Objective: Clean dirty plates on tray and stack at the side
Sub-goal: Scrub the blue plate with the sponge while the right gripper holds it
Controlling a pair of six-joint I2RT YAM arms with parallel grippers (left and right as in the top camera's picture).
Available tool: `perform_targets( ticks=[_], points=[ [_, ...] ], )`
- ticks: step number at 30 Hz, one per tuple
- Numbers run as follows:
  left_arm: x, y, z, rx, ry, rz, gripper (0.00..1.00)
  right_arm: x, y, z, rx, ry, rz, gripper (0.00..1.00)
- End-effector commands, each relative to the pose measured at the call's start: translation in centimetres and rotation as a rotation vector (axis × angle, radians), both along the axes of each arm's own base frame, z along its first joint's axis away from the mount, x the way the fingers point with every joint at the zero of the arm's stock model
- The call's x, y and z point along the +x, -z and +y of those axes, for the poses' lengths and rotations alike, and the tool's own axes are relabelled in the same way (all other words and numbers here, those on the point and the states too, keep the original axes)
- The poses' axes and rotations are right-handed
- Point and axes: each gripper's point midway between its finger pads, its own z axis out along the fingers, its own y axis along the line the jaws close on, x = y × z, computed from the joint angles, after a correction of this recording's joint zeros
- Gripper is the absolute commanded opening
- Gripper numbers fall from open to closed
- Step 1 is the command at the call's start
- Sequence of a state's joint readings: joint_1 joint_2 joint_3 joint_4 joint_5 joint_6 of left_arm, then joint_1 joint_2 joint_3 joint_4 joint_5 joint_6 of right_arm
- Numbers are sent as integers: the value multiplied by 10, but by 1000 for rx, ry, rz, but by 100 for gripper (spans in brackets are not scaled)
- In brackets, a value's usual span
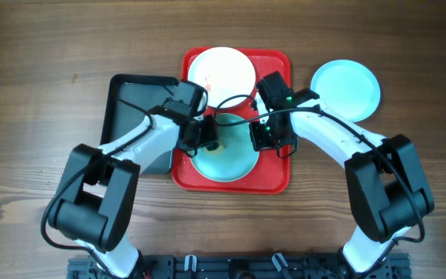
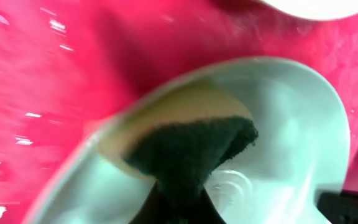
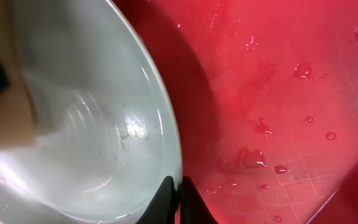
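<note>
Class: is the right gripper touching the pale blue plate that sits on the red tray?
Touching. The right wrist view shows the right gripper pinching the rim of the pale blue plate between its two fingertips, with no gap.

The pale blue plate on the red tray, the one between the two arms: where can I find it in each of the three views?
Overhead: pale blue plate on the near half of the red tray.
Left wrist: lower centre and right, with the sponge on it.
Right wrist: left half, rim pinched by the right end effector.
Shared landmark: the red tray, visible in all three.
</note>
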State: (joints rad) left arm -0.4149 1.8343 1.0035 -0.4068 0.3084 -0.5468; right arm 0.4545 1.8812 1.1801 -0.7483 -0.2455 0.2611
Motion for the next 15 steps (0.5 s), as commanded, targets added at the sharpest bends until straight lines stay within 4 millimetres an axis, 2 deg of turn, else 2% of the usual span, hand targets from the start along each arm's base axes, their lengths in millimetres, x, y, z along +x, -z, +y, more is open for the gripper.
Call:
perform_targets(
  ticks=[1, 5, 10, 15],
  points=[
    [-41, 31, -22, 4, 57, 127, 4, -4, -3, 9, 41, -14, 9, 4],
    [-46, 29, -41, -16, 61, 117, 4, -4, -3, 9, 41, -14, 9, 4],
    [-51, 27, -55, -30, 79, 105, 4, -4, -3, 9, 41, -14, 10, 4],
    [-52, 25, -61, -42, 91, 98, 4, -4, -3, 9, 40, -14, 10, 4]
  ],
)
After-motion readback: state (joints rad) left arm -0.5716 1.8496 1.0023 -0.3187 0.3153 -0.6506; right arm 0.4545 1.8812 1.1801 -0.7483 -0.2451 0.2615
